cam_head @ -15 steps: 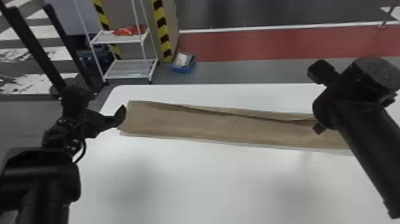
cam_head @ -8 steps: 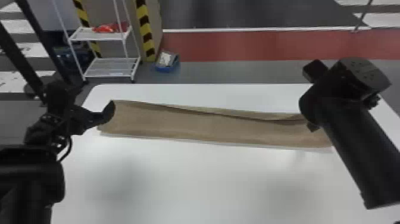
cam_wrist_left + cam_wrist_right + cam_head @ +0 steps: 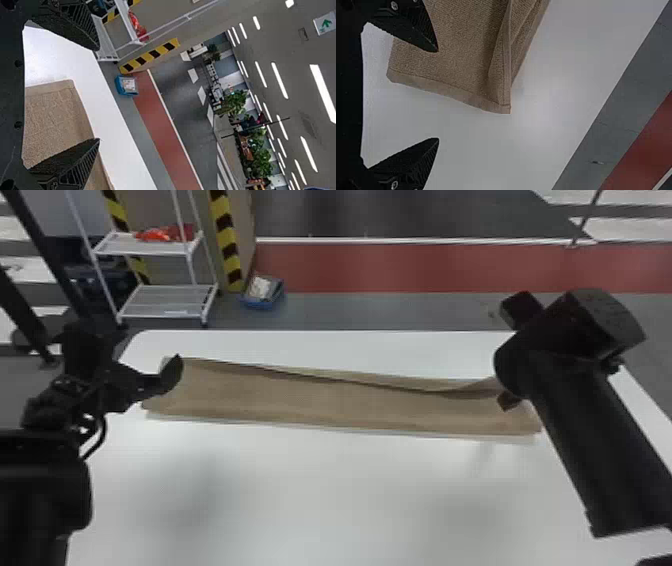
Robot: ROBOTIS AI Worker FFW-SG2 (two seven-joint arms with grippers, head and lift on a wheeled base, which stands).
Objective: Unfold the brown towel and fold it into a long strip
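Observation:
The brown towel (image 3: pixel 320 400) lies across the white table as a long, narrow strip, a loose edge fold running along its far side. At its left end is my left gripper (image 3: pixel 172 375), one fingertip showing over the towel. My right gripper (image 3: pixel 507 400) is at the strip's right end, mostly behind its own arm. In the left wrist view, my left gripper (image 3: pixel 99 94) stands open, with the towel (image 3: pixel 55 118) below and between its fingers. The right wrist view has my right gripper (image 3: pixel 438 95) open with nothing gripped, beside the towel's hemmed end (image 3: pixel 455 59).
The white table (image 3: pixel 310 500) extends in front of the towel and in a narrower band behind it. Past its far edge stand a white wire shelf (image 3: pixel 165 302) holding something red, and a blue bin (image 3: pixel 262 292) on the floor.
The head view has shifted a little between frames. The towel keeps its strip shape, and both grippers stay close to its two ends.

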